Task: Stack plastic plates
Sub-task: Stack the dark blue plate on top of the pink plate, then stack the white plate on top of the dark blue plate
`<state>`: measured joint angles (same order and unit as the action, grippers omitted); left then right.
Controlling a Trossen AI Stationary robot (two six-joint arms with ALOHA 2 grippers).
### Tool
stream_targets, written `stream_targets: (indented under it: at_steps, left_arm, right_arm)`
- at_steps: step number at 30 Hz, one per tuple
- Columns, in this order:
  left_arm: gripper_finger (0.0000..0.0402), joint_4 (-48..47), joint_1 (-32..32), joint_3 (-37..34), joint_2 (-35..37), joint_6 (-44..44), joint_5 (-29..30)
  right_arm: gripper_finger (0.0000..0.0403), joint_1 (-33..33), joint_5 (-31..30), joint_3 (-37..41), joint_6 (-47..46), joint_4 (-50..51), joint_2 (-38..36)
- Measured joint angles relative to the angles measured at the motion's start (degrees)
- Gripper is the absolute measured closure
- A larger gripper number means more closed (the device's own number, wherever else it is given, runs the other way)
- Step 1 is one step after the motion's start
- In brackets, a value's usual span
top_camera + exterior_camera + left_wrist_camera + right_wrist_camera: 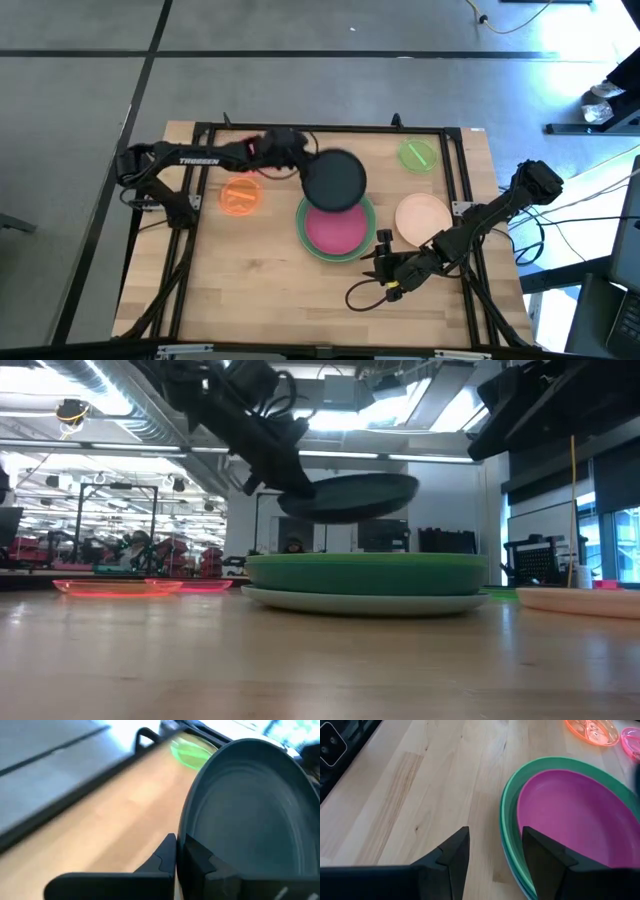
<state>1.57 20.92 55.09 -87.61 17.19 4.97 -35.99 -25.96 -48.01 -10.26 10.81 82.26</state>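
Right gripper (381, 262) hovers raised at the near edge of the table (250, 290), fingers (451, 854) spread apart and holding nothing, just beside the rim of the stack; that stack is mid-table, a pale grey plate (365, 600) at the bottom, green plate (368, 232) above it, magenta plate (335, 230) nested on top; the peach plate (422, 219) lies flat just to the stack's right; on the left side the small orange plate (240, 196) rests on the wood with a small red plate (631, 740) beside it; up in the air over the stack's far edge hangs the black plate (334, 180), clear of the magenta one and near level in the low view; the left gripper (300, 165) is clamped on its rim from the left; far right corner, the small green plate (417, 155) lies alone.
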Motion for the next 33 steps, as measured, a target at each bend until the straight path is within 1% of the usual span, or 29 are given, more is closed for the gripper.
stream_targets:
  at_steps: [4,8,13,19,22,25,28,30,33]
  left_arm:
    - [0.0394,0.02,-5.16,0.02,-2.14,-1.25,0.73]
    - [0.0394,-0.18,-8.71,0.02,-4.81,-1.33,1.58]
    - [0.0394,-0.13,-10.29,0.02,-7.96,-1.28,1.93]
    - [0.0392,0.1,-11.34,0.02,-8.86,-1.01,1.63]
    - [0.0372,0.26,-11.64,0.02,-8.86,-0.96,1.4]
    - [0.034,0.18,-11.6,0.02,-8.86,-1.09,0.95]
    - [0.0311,-0.01,-11.68,0.02,-8.78,-1.08,-0.43]
    - [0.03,-0.85,-12.02,0.02,-8.02,-1.09,-1.61]
    - [0.0294,-1.65,-13.43,0.04,-6.1,-2.73,-1.42]
  right_arm:
    - [0.0231,0.0,0.0,0.0,0.0,-0.17,0.0]
    - [0.0231,0.0,0.0,0.0,0.0,-0.23,0.0]
    - [0.0231,0.0,0.0,0.0,0.0,-0.22,0.0]
    - [0.0231,0.0,0.0,0.0,0.01,-0.23,0.0]
    - [0.0231,0.0,0.0,0.0,0.02,-0.22,0.0]
    - [0.0231,0.0,0.0,0.0,-0.26,-0.22,0.0]
    - [0.0231,0.0,-0.07,0.0,-3.48,-0.2,0.0]
    - [0.0231,0.0,-0.15,0.0,-5.82,-0.15,0.0]
    - [0.0231,0.0,0.12,0.0,-8.6,1.42,0.0]
